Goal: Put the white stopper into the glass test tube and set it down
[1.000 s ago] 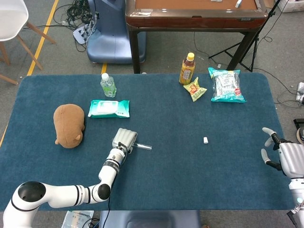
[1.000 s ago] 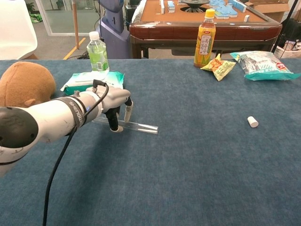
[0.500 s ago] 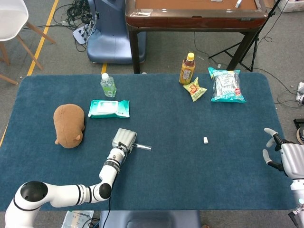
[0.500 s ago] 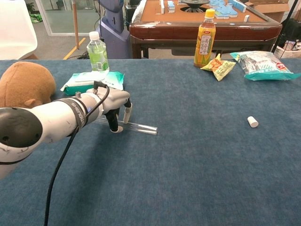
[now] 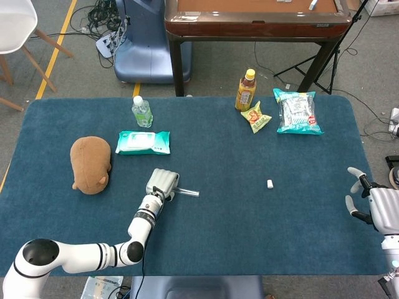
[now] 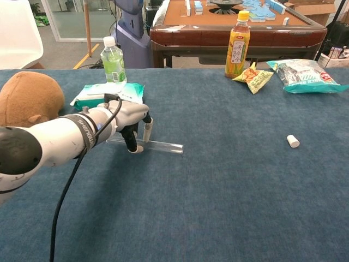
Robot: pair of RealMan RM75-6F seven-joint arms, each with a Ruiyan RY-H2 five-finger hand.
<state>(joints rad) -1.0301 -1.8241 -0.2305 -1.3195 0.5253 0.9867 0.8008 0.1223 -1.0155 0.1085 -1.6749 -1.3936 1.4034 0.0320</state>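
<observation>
The glass test tube (image 6: 161, 146) (image 5: 187, 192) lies flat on the blue table, left of the middle. My left hand (image 6: 128, 121) (image 5: 162, 182) reaches down over its left end, thumb in front and a finger behind, pinching the tube against the cloth. The white stopper (image 6: 293, 141) (image 5: 269, 184) lies alone on the table, well to the right of the tube. At the table's right edge, seen only in the head view, my right hand (image 5: 369, 203) hangs with fingers spread and holds nothing.
A brown plush toy (image 5: 91, 163) sits at the left, with a wipes pack (image 5: 143, 142) and a water bottle (image 5: 142, 111) behind the tube. At the back right stand a tea bottle (image 5: 245, 90), a small snack bag (image 5: 256, 117) and a larger snack bag (image 5: 297, 112).
My left hand has kept its place on the tube, which stays on the table. My right hand has drifted a little towards the table's edge.
</observation>
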